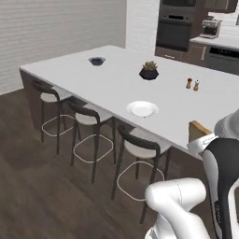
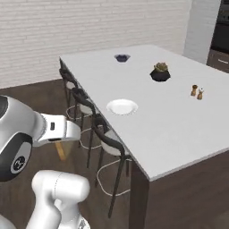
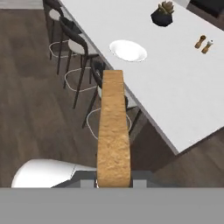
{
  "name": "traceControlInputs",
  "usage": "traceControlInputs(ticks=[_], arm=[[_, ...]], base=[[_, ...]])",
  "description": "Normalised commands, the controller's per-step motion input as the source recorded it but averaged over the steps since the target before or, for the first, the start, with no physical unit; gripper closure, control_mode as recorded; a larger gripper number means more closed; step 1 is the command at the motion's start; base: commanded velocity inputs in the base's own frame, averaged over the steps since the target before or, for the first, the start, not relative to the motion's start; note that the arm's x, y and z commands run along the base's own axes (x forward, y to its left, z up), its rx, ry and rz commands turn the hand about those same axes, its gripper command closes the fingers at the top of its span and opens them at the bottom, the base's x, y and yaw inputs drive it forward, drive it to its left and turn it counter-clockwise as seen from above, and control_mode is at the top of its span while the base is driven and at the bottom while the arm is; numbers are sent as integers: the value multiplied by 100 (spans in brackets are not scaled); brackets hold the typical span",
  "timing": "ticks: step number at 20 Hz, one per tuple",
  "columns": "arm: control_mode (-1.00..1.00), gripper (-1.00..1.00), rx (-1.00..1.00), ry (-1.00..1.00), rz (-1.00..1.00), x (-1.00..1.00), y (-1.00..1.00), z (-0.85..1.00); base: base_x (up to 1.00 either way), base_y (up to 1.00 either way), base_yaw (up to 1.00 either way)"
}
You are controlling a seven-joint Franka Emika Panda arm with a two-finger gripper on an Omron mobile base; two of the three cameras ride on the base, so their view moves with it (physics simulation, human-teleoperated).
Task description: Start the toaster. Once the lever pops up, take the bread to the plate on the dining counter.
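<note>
2 base views flank dining counter (image 1: 112,79), sharing plate (image 1: 142,109); hand view looks down nearer.

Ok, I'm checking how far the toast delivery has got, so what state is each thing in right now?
bread: held edge-on in the claw, above the floor and stools, short of the counter.
claw: shut on the bread.
plate: empty, near the stool-side edge of the dining counter.
bowl: upright at the far end.
potted plant: upright.
two shakers: standing side by side.
</note>
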Motion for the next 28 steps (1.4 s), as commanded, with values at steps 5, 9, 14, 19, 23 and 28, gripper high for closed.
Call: traceControlInputs(ticks=[5, 9, 14, 19, 23, 28], arm=[[100, 100, 0, 0, 0, 0, 0, 0], [100, 100, 0, 0, 0, 0, 0, 0], [100, 100, 0, 0, 0, 0, 0, 0], [100, 100, 0, 0, 0, 0, 0, 0], [100, 100, 0, 0, 0, 0, 0, 0], [100, 100, 0, 0, 0, 0, 0, 0]], base=[[71, 100, -54], [72, 99, -54], [83, 87, -47], [60, 62, -29], [81, -2, -14], [54, -2, -10]])
